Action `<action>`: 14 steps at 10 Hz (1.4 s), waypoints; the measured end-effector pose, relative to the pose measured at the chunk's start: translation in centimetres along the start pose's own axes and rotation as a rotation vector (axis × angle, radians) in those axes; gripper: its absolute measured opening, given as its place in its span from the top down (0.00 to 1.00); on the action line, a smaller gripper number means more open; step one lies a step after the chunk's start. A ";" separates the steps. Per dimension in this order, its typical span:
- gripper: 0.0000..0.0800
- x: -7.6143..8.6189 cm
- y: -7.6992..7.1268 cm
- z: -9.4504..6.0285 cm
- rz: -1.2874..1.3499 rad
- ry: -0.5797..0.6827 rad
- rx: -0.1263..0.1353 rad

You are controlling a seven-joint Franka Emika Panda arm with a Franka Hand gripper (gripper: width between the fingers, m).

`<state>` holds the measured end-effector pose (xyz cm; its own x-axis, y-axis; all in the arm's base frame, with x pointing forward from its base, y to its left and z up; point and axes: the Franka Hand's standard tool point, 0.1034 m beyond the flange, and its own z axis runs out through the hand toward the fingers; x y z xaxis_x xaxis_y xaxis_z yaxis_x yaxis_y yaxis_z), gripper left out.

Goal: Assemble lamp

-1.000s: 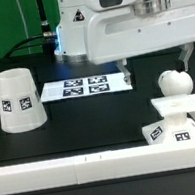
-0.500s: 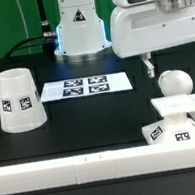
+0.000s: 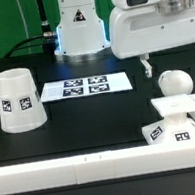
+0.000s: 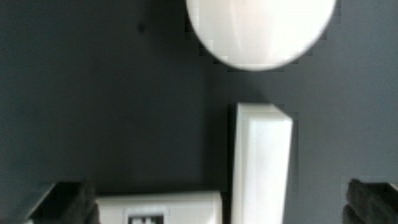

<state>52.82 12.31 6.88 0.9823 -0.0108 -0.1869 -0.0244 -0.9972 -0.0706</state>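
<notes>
Across the bottom of the exterior view, a low white rail [image 3: 56, 172] borders the near edge of the black bench [image 3: 99, 120]. It closes off that side from the lower left to the lower right.

Just behind the rail, in the lower right, sits the lamp's square base [image 3: 181, 113] with a tag on its near-left corner. The round bulb [image 3: 170, 83] is on the bench behind the base, apart from it. The base's far side lies close to the frame's right edge, so there is little spare room there.

At middle left the shade [image 3: 17, 99] stands wide end down with its tag facing the camera. It is well apart from the base, and a broad bare stretch of bench lies between them.

Further back, at centre, the marker board [image 3: 84, 86] lies flat. Its right end is near the bulb but does not touch it.

In the upper right the pincer [image 3: 171, 62] hangs just above the bulb. Its jaws are spread wide and hold nothing. In the wrist view the dark fingertips [image 4: 63, 203] sit at opposite lower corners with a tagged white piece between them, untouched.

Farthest back, at top centre, is the white robot body [image 3: 77, 23].
</notes>
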 end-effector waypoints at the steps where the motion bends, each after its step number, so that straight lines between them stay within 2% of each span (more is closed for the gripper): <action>1: 0.13 -0.4 -0.9 0.4 0.025 -0.074 0.017; 2: 0.13 -0.6 -1.7 0.6 0.041 -0.121 0.033; 4: 0.13 -1.3 -1.5 0.7 0.041 -0.279 0.027; 6: 0.13 -1.3 -1.4 1.0 0.042 -0.381 0.026; 11: 0.13 -2.8 -1.3 2.3 0.026 -0.668 0.012; 12: 0.13 -2.6 -0.9 3.2 0.027 -0.698 0.013; 14: 0.13 -2.6 -0.8 4.0 0.030 -0.694 0.012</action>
<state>49.53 13.42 3.49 0.6355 0.0149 -0.7719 -0.0560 -0.9963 -0.0653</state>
